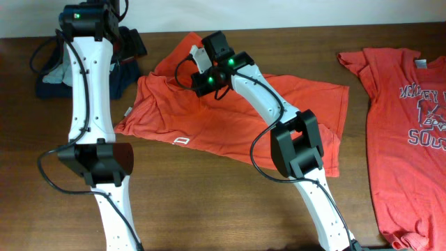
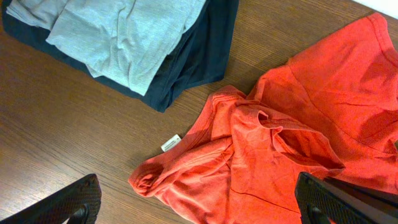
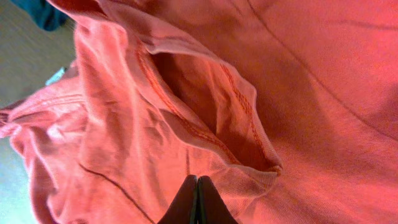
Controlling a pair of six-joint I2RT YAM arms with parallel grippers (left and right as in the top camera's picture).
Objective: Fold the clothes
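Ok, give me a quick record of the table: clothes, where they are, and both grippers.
middle shirt: orange, rumpled, one side folded over
right shirt: orange, spread out, print up
pile: blue and grey clothes, far left
left gripper: open above middle shirt's bunched edge
right gripper: shut, at middle shirt's fold

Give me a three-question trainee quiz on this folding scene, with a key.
1. True or false: the right gripper has its fingers closed together.
2. In the overhead view, where does the lettered T-shirt lie relative to the crumpled T-shirt? A) on the robot's left B) on the robot's right C) on top of it
3. Fill in: the left gripper is ___.
Key: 1 true; 2 B; 3 open.
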